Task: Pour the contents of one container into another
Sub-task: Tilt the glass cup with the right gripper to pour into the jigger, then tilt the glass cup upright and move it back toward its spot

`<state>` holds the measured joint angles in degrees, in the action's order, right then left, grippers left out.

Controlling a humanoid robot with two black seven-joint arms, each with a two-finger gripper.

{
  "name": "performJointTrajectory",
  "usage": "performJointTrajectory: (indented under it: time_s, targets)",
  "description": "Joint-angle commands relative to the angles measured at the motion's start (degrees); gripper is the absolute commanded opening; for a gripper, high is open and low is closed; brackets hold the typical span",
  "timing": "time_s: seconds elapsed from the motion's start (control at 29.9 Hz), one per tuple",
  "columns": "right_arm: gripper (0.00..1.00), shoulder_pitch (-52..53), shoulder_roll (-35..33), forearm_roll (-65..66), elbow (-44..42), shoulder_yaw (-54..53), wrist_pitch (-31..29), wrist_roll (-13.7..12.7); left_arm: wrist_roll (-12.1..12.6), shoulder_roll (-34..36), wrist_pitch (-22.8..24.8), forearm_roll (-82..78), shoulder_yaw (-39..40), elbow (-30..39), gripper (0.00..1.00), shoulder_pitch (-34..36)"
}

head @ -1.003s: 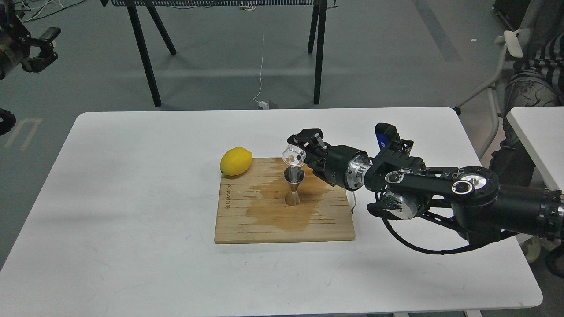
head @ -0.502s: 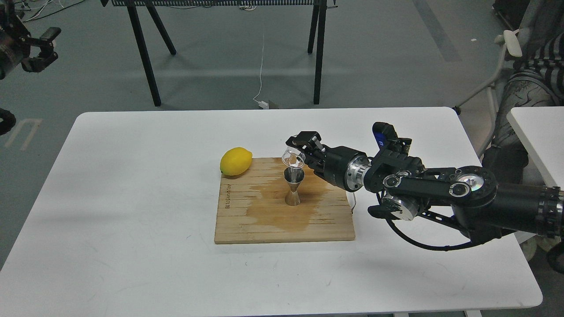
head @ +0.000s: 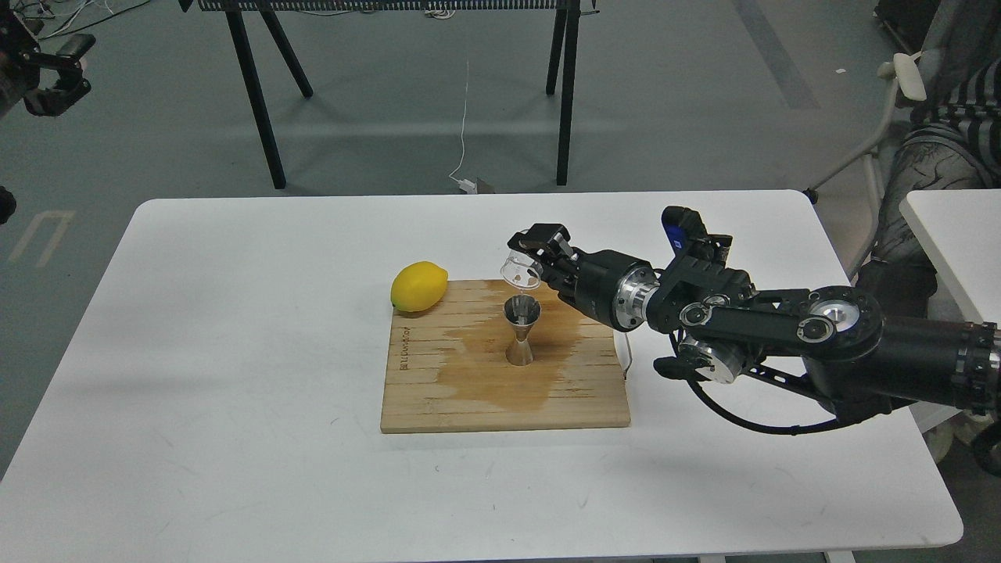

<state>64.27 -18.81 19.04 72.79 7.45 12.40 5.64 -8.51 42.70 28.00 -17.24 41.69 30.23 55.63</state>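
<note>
The steel hourglass jigger [head: 522,331] stands upright on the wooden board [head: 438,391], in the middle of a dark wet stain. Just above its mouth hangs the small clear glass cup [head: 521,270], tipped over toward the left. My right gripper [head: 532,254] is shut on that cup, its arm reaching in from the right. My left gripper [head: 56,74] is raised far off the table at the top left corner, with nothing seen between its fingers; its state is unclear.
A yellow lemon [head: 419,286] lies at the board's far left corner. The white table [head: 219,352] carries the board. Black trestle legs [head: 254,94] stand behind the table, and a second white table [head: 954,242] and a chair are at the right.
My right gripper has lifted the tilted cup slightly up and away from the jigger's mouth. The left gripper has drifted up and to the left.
</note>
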Motion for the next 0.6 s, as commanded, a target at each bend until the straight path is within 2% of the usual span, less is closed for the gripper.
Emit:
performJointTrajectory:
  time_s: [0.0, 0.37, 0.57]
  targets:
    - [0.03, 0.3, 0.0, 0.7, 0.1, 1.2, 0.0, 0.1, 0.0, 0.4, 0.0, 0.0, 0.0, 0.0, 1.00, 0.0]
    - [0.03, -0.6, -0.6, -0.4, 0.2, -0.1, -0.4, 0.1, 0.0, 0.5, 0.0, 0.0, 0.0, 0.0, 1.00, 0.0]
    - [0.03, -3.4, -0.7, -2.6, 0.5, -5.5, -0.4, -0.2, 0.0, 0.5, 0.0, 0.0, 0.0, 0.0, 1.00, 0.0]
